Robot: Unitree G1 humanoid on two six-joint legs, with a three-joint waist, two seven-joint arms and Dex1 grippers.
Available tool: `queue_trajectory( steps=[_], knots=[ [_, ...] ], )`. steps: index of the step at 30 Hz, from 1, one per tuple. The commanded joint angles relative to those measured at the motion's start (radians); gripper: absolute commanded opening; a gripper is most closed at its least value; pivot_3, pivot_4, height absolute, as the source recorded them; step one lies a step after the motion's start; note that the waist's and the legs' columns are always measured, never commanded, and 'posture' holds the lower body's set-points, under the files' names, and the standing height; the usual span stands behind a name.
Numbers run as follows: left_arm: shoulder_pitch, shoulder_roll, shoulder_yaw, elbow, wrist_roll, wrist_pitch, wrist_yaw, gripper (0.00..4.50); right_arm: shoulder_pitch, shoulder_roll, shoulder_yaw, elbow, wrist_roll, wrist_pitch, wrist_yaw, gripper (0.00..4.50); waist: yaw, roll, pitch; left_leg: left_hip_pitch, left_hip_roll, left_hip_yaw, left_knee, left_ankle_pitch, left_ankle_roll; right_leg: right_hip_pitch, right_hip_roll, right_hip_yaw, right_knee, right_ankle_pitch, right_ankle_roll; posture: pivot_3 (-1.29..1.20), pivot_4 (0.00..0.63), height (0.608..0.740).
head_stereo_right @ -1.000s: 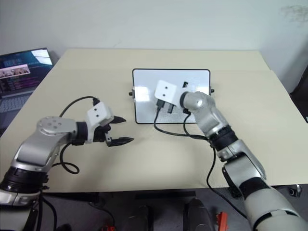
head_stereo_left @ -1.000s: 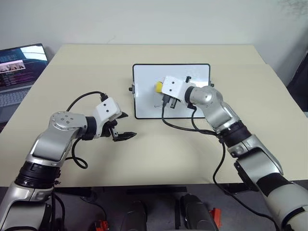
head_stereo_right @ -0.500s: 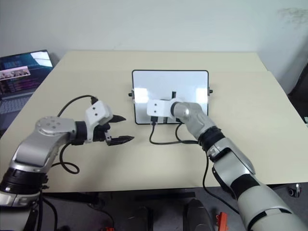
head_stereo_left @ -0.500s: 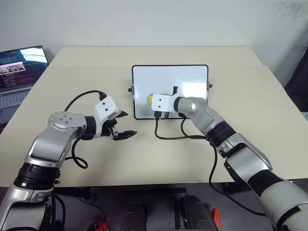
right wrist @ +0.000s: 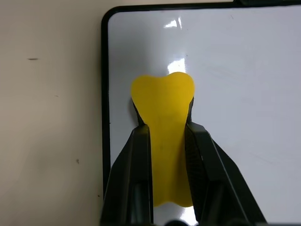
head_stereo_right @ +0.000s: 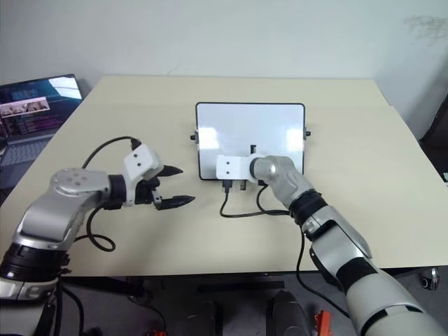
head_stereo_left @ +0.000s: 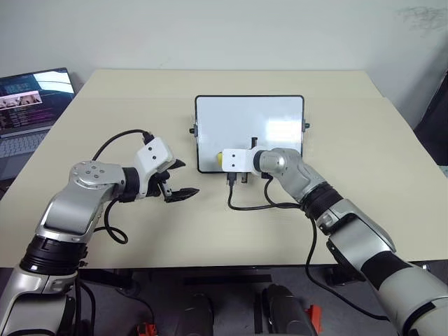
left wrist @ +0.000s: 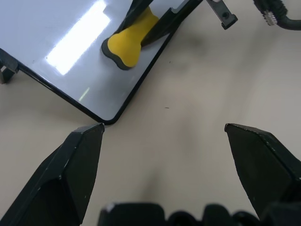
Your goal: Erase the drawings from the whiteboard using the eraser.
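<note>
- Black fingers (right wrist: 141,174) of our right gripper (right wrist: 165,165) are clamped against both sides of the eraser (right wrist: 163,113), a yellow block pinched at its narrow waist, with its wider rounded end poking out past the fingertips
- Our left gripper (head_stereo_left: 173,180) hangs above the bare tabletop with its two fingers spread wide and nothing between them; in the left wrist view the whiteboard's nearest rounded corner lies just beyond one fingertip (left wrist: 84,155)
- We see the eraser held on the whiteboard (head_stereo_left: 280,115) near its front left corner, just inside the thin black frame, its long axis running roughly along the board's left edge, away from the wrist
- We can make out no drawings on the white surface around the eraser; a bright glare patch sits on the board's right half, and any small marks there are too faint to tell
- We judge that the rest of the board lies to the right of and beyond the eraser, so the next wipe would sweep that way; the right arm is the nearer one and already has the tool
- Our whiteboard lies flat in the middle of a pale beige table (head_stereo_left: 105,98), with a plain wall behind
- At the far left edge sits an open laptop (head_stereo_left: 31,98), well apart from the board
</note>
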Motion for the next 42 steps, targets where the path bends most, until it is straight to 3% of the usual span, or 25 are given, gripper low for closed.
queue_trajectory(
  steps=[1,7,12,16,22,30,36,42],
  knots=[
    [-0.018,0.003,0.029,-0.024,-0.008,-0.011,-0.002,4.5,-0.088,-0.022,-0.073,0.054,-0.024,0.11,-0.123,0.58,0.001,0.0,0.0,0.0,0.0,0.0,0.0,0.0,0.0,0.0,0.0,0.0,0.0,0.0,0.0,0.0,0.15,0.74],
    [-0.024,0.003,0.028,-0.019,-0.008,-0.015,-0.002,4.5,-0.139,-0.007,-0.1,0.057,-0.015,0.16,-0.171,0.57,0.0,0.0,0.0,-0.001,0.0,0.0,-0.002,0.0,0.0,-0.001,0.0,0.0,-0.001,0.0,0.0,0.0,0.15,0.74],
    [-0.021,0.005,0.035,-0.026,-0.014,-0.012,-0.002,4.5,-0.091,-0.023,-0.12,-0.094,0.045,0.189,-0.027,0.57,-0.002,0.0,0.0,-0.002,0.0,0.0,-0.004,0.0,0.0,-0.002,0.0,0.0,-0.002,0.001,0.002,0.0,0.15,0.74],
    [-0.028,0.016,0.068,-0.035,-0.038,0.0,-0.004,4.5,-0.033,-0.12,-0.21,-0.454,0.192,0.347,0.23,0.56,-0.001,0.001,0.001,-0.011,0.0,-0.002,-0.003,0.0,0.0,-0.009,0.0,-0.002,-0.003,0.001,0.003,0.0,0.15,0.74],
    [-0.069,0.056,0.098,-0.049,-0.061,0.006,-0.032,4.5,0.004,-0.365,-0.275,-0.731,0.24,0.503,0.406,0.56,0.008,0.001,0.001,-0.02,0.0,-0.005,-0.002,0.0,0.0,-0.016,0.0,-0.007,-0.003,0.003,-0.001,0.0,0.15,0.74],
    [-0.134,0.084,0.075,-0.013,-0.05,-0.019,-0.096,4.5,0.054,-0.641,-0.288,-0.664,0.199,0.42,0.436,0.56,0.004,0.001,0.001,-0.019,0.0,-0.002,-0.003,0.0,0.0,-0.016,-0.001,-0.004,-0.005,0.001,0.003,0.0,0.15,0.74],
    [-0.151,0.104,0.079,0.013,-0.038,-0.04,-0.125,4.5,0.133,-0.745,-0.311,-0.641,0.222,0.378,0.471,0.56,-0.001,0.002,0.001,-0.019,0.0,0.001,-0.003,0.0,0.0,-0.016,-0.001,-0.002,-0.005,0.0,0.003,0.0,0.15,0.74],
    [-0.154,0.121,0.087,0.029,-0.036,-0.052,-0.142,4.5,0.197,-0.783,-0.359,-0.701,0.289,0.326,0.517,0.56,0.0,0.002,0.002,-0.019,0.0,0.002,-0.003,0.0,0.0,-0.016,-0.001,-0.001,-0.005,0.0,0.004,0.0,0.15,0.74]
  ],
)
